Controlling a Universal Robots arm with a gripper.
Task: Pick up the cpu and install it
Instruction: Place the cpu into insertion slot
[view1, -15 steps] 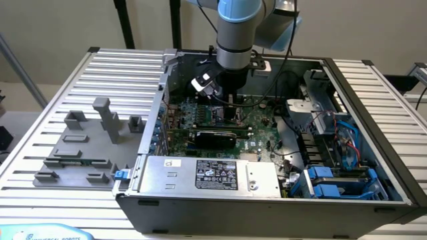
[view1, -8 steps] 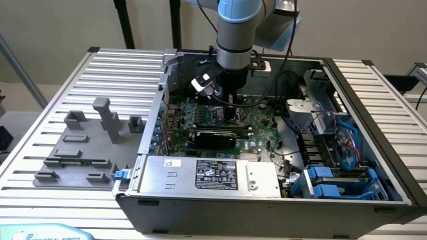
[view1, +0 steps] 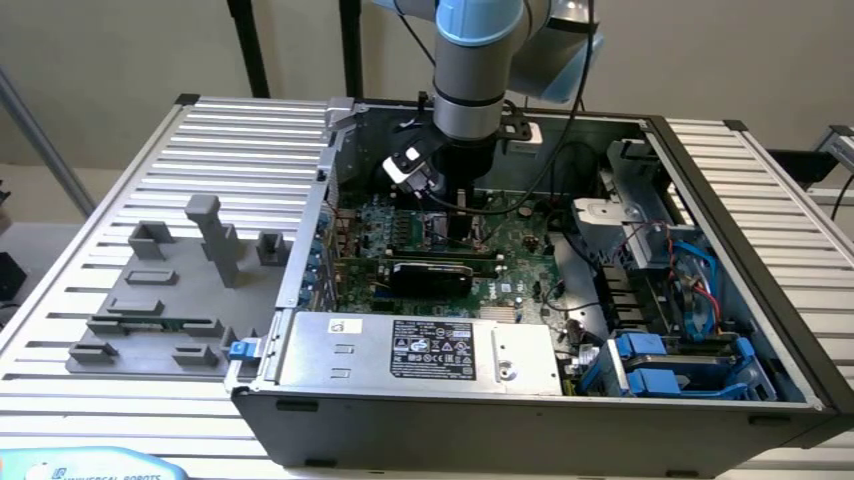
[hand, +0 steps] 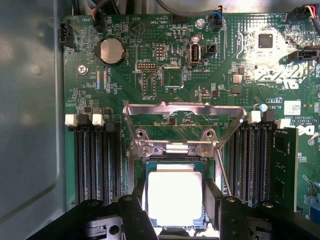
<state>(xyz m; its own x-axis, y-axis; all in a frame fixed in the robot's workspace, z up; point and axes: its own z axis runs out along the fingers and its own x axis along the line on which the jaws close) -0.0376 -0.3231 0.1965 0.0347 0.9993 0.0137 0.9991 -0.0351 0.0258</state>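
Observation:
The cpu, a flat square chip with a bright silver top and a thin green edge, sits level between my gripper's two black fingers, which press on its two opposite sides. It lies right over the square socket on the green motherboard. The socket's metal retention frame stands swung open beyond it. In the exterior view my gripper reaches straight down into the open computer case, low over the motherboard. I cannot tell whether the cpu rests in the socket or hovers just above.
Black memory slots flank the socket on both sides, with a green memory stick in the outer one. The case wall is close. Outside, grey fixture blocks stand on the slatted table; the power supply lies in front.

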